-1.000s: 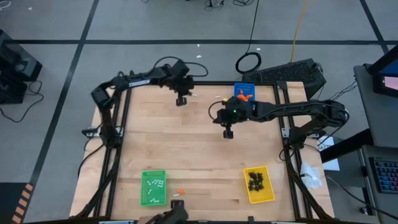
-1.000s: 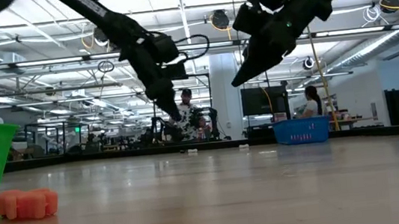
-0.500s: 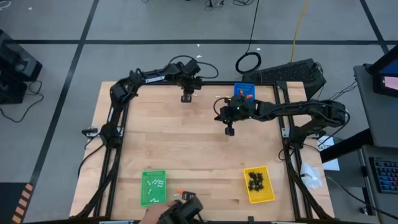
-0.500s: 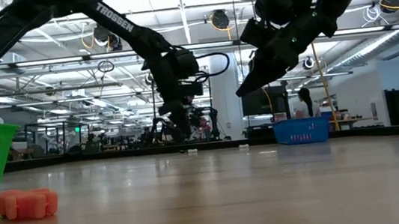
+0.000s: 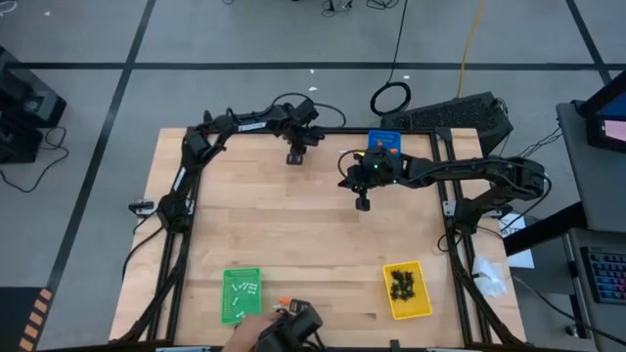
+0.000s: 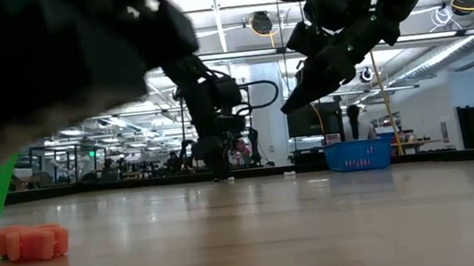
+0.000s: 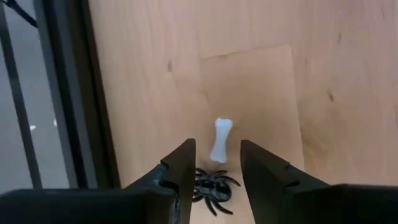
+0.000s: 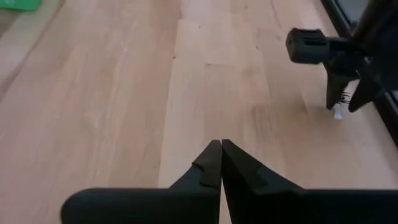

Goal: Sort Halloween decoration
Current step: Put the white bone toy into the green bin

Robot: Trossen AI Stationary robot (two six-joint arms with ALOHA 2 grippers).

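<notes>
From the high view, we see our left gripper (image 5: 295, 157) at the far edge of the table (image 5: 293, 235), about 11 o'clock from the table's middle. Our right gripper (image 5: 362, 203) hangs near 1 o'clock, just in front of the blue tray (image 5: 383, 144). The left arm is plainly the nearer one to the far-edge trinkets. The green tray (image 5: 241, 294) sits at 7 o'clock and the yellow tray (image 5: 406, 290) at 5 o'clock, both well apart from the left gripper, with bare wood between. A person's hand (image 5: 243, 338) shows at the near edge by the green tray.

From the low view, we see an orange lump (image 6: 31, 241) lying close to the camera, beside the green tray. The left gripper reaches down almost to the wood far back; the right one hovers well above it.

In the left wrist view, our fingers (image 7: 183, 171) stand parted, holding nothing. A black spider (image 7: 211, 186) lies on the wood right between them. A white bone (image 7: 220, 139) lies just beyond the tips, its long axis running roughly straight away from the gripper. The table's dark frame rail (image 7: 68, 93) runs close alongside, so we judge room on that side tight.

In the right wrist view, our own fingers (image 8: 211, 165) are pressed together, empty, with the left gripper and the bone off at 2 o'clock.
</notes>
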